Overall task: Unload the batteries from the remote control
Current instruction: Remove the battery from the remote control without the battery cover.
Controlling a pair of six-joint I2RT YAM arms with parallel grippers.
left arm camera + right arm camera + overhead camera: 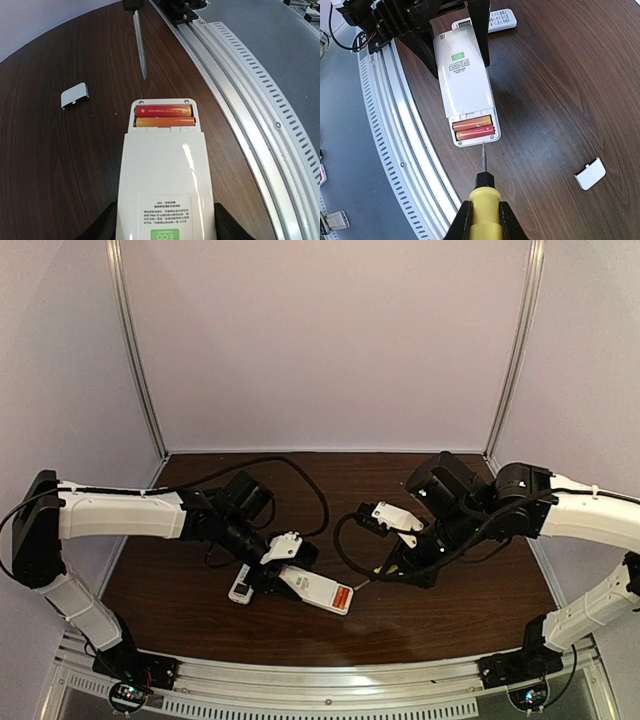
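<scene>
**Battery Bay Open: Extraction Tool at Housing End**

Dark wood-grain table (50, 165) carries the work, with a slotted aluminium rail (260, 100) along its near edge.

The remote control (162, 170) lies back-up. The left gripper (165, 225) pinches it by its long sides at the closed end. The battery bay faces the right arm, and a second remote (495, 20) lies behind.

The right gripper (484, 222) is pressed together on the yellow handle of a screwdriver (484, 195). Its shaft points at the open end of the housing.

The batteries (474, 128), two orange-red cells, sit side by side across the bay, below the rim. The tip stands just off the housing end and outside the bay, close to the cells but not touching them.

Handling, by judgement:
- The cells are light, rigid and smooth-skinned. They will probably roll once freed.
- No finger room shows around them. Lever under one end of the nearer cell.
- Thin plastic bay walls may mark under hard prying.

The detached white cover (590, 173) lies well apart on the table.
</scene>
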